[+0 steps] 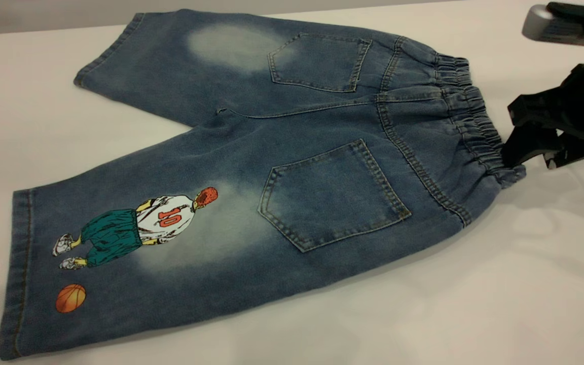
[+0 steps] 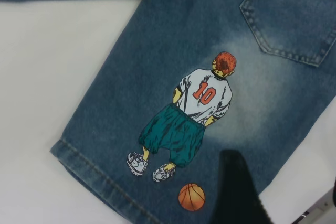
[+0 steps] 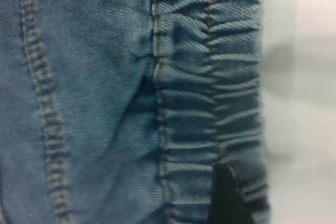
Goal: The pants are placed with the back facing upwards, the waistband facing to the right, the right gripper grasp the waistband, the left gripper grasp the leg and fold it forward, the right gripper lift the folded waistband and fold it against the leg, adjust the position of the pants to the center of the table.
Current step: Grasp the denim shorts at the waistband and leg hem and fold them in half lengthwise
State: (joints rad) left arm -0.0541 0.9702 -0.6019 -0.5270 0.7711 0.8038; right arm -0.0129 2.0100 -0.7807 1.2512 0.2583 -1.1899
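The pants lie flat on the table, back pockets up. The ruffled waistband points right. The leg with the number 10 player and the orange ball lies nearest, also the leg in the left wrist view. My right gripper is at the waistband's near end, open, with one finger on the elastic close to its edge. My left gripper hovers open over the printed leg's side edge, one finger above the denim beside the ball. It is outside the exterior view.
The plain leg with a faded patch spreads toward the far left. Bare white tabletop surrounds the pants on the near side and at the right.
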